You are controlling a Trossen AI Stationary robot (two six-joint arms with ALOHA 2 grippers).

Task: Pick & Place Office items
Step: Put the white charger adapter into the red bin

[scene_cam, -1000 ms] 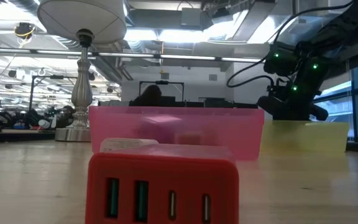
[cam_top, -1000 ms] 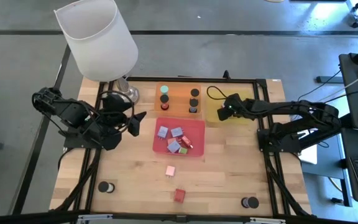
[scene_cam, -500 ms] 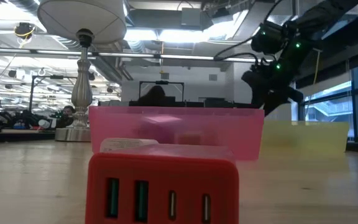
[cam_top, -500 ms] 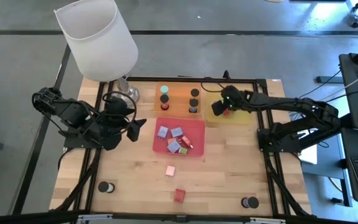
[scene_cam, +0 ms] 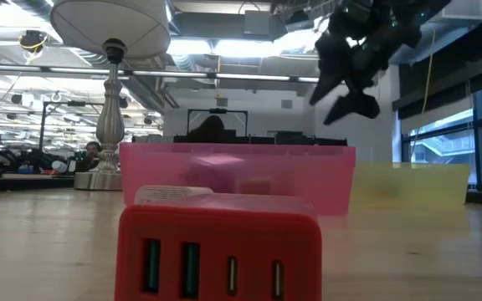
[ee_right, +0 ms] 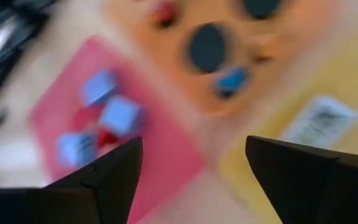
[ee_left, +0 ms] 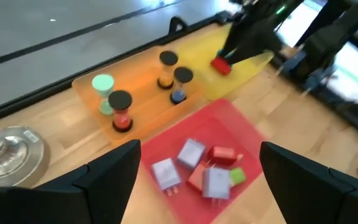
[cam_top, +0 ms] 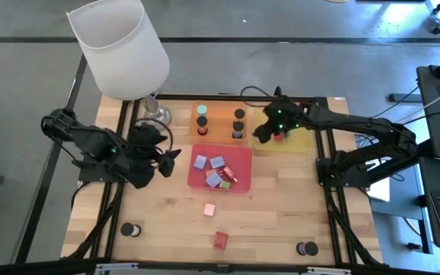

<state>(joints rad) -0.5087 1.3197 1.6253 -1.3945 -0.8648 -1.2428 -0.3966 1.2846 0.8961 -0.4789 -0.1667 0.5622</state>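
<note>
A wooden worktop on a black frame stands in an open office hall, with a white-shaded lamp at its 11 o'clock corner. Three flat trays lie toward 12 o'clock: an orange tray holding short capped cylinders, a yellow tray at about 1 o'clock, and a red tray at centre holding lavender-blue blocks and a red one.

The right pincer hangs above the left edge of the yellow tray with its fingers spread wide and nothing between them; a small red block lies in that tray just beside it, apparently set down there. The left pincer waits at 9 o'clock of the red tray, also wide open and empty.

Loose items not yet sorted: a pink block just below centre, a red charger block at 6 o'clock, and black cylinders at 7 o'clock and 5 o'clock.

The step in hand looks like clearing away after a release. It goes well if the right pincer rises straight up, jaws wide, before swinging toward the next loose item, so neither finger clips the red block or the tray wall.
</note>
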